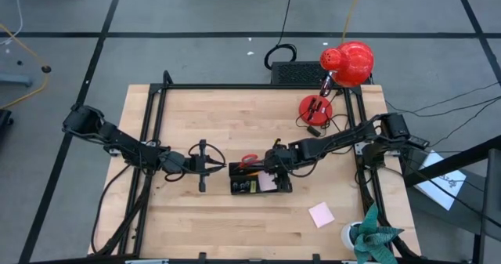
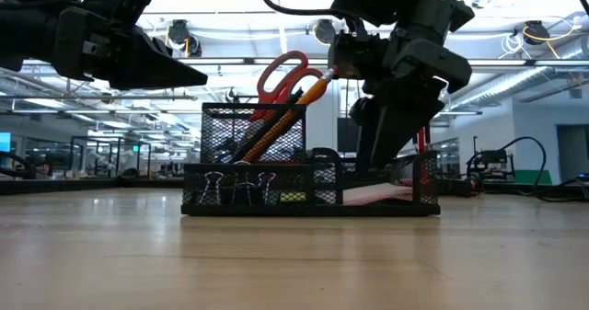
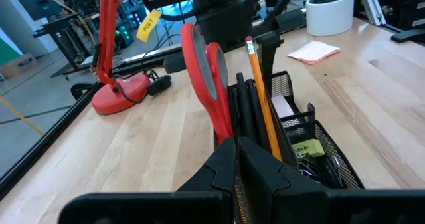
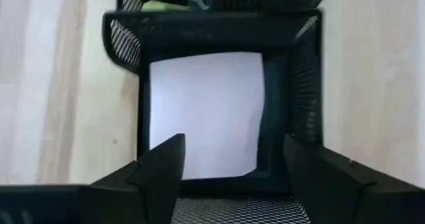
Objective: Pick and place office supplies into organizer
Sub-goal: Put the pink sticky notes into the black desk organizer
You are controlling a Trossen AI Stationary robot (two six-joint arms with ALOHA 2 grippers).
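The black mesh organizer (image 1: 233,187) (image 2: 304,190) stands mid-table. In its tall cup, red-handled scissors (image 3: 202,71) (image 2: 281,75), black pens (image 3: 242,111) and an orange pencil (image 3: 259,84) lean upright. Binder clips (image 2: 230,189) and a yellow-green bit (image 3: 305,149) lie in the low compartments. A pale sticky-note pad (image 4: 202,117) lies flat in the end compartment. My right gripper (image 4: 232,167) (image 2: 386,154) is open and slants down over that pad, one finger on each side. My left gripper (image 3: 236,159) (image 1: 221,167) is shut and hovers just left of the organizer.
A loose pink sticky-note pad (image 1: 321,214) lies on the table near the front right. A potted plant (image 1: 372,236) stands at the front right corner. The red desk lamp (image 1: 344,64) with its base (image 1: 315,107) stands at the far right.
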